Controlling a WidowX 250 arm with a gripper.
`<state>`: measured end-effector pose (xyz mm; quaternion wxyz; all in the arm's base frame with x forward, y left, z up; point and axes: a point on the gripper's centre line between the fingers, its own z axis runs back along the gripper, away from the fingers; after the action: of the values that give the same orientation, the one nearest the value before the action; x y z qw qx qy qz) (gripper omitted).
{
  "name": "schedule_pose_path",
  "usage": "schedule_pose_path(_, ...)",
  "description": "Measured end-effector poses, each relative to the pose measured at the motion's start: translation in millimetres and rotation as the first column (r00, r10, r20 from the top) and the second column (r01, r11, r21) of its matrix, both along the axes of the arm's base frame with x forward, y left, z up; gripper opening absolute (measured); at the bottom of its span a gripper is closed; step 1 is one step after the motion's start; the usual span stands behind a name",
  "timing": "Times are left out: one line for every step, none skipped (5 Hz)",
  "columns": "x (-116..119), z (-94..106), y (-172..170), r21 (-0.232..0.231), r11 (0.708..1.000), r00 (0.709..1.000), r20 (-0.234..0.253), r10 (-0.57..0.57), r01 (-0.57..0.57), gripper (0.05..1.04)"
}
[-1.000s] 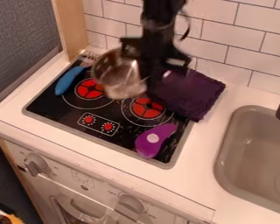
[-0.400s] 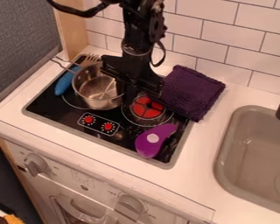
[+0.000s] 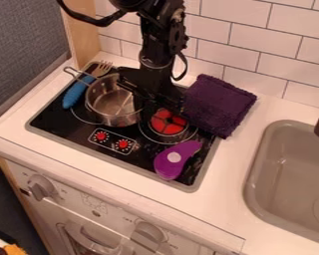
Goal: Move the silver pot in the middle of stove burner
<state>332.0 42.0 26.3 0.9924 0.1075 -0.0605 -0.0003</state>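
Note:
The silver pot [image 3: 111, 103] is on the left half of the black stove top [image 3: 76, 130], covering the left burner. Its wire handle points up and left, over the blue-handled fork. My gripper [image 3: 151, 89] hangs at the pot's right rim, low over the stove between the pot and the purple cloth. The right burner [image 3: 167, 122] shows red just below the gripper.
A blue-handled fork [image 3: 74, 94] lies at the stove's left edge. The folded purple cloth [image 3: 219, 105] covers the back right corner, and a purple toy [image 3: 173, 160] lies at the front right. Farther right is the sink [image 3: 292, 174].
The pot has come down from a raised, tilted pose to the left side of the stove, then shifted slightly right. The gripper has moved down and left, and its arm now stands farther left.

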Motion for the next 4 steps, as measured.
schedule_pose_path(3, 0.1, -3, -0.014, 1.000, 1.000, 0.011, -0.021, 0.021, 0.275)
schedule_pose_path(3, -0.8, -5, -0.025, 0.999, 0.999, 0.014, -0.031, 0.031, 0.564)
schedule_pose_path(-2, 3.9, -13, -0.056, 0.998, 0.999, 0.034, -0.038, 0.040, 0.870)
schedule_pose_path(-2, 16.7, -21, -0.104, 0.993, 0.995, 0.079, -0.052, 0.060, 1.010)
